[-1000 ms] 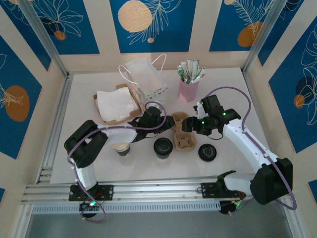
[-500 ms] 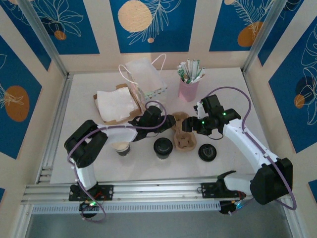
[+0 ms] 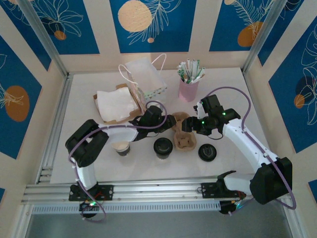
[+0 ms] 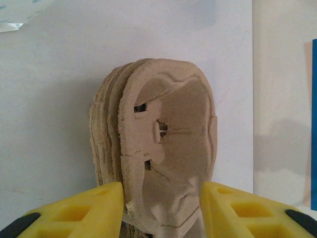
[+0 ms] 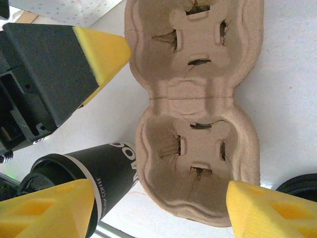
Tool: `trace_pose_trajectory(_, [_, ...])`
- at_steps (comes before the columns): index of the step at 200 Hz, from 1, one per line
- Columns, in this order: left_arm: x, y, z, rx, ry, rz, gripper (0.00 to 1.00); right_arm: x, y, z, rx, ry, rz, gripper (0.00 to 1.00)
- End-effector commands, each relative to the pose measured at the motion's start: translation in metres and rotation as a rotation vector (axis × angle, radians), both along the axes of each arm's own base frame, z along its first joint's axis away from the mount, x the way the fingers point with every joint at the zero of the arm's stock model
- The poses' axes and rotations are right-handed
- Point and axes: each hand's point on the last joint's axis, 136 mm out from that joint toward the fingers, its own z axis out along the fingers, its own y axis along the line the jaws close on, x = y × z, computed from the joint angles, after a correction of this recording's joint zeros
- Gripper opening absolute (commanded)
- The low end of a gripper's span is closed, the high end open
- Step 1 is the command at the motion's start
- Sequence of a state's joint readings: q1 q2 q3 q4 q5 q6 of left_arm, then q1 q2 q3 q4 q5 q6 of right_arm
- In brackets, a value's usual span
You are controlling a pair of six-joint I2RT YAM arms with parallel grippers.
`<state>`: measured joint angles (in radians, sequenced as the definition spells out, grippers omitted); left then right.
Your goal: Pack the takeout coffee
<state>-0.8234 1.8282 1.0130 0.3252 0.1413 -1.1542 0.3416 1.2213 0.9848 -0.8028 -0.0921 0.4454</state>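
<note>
On the white table (image 3: 228,89), the upright takeout coffee (image 3: 162,147) stands just left of the wide-open right gripper (image 5: 158,191), while the left gripper (image 4: 161,186) straddles the pulp cup carrier (image 5: 198,144), grip unclear.

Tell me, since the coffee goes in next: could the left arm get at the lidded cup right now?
Probably, after backing off. The left gripper has its fingers either side of the cardboard carrier; the lidded cup stands close beside it, with nothing over it.
</note>
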Motion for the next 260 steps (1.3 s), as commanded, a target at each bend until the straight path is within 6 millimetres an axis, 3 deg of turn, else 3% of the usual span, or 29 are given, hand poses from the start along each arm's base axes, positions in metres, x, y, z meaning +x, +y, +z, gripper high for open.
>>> trace_pose_trajectory(1, [0.002, -0.005, 0.004, -0.014, 0.0, -0.003, 0.47, -0.005, 0.002, -0.005, 0.019, 0.03, 0.009, 0.72])
trace_pose_trajectory(189, [0.0, -0.023, 0.022, -0.154, 0.005, -0.044, 0.46, 0.001, -0.004, -0.015, 0.001, 0.047, -0.038, 0.71])
trace_pose_trajectory(260, [-0.001, -0.029, 0.023, -0.176, 0.006, -0.07, 0.38, 0.007, -0.018, -0.024, 0.013, 0.059, -0.111, 0.64])
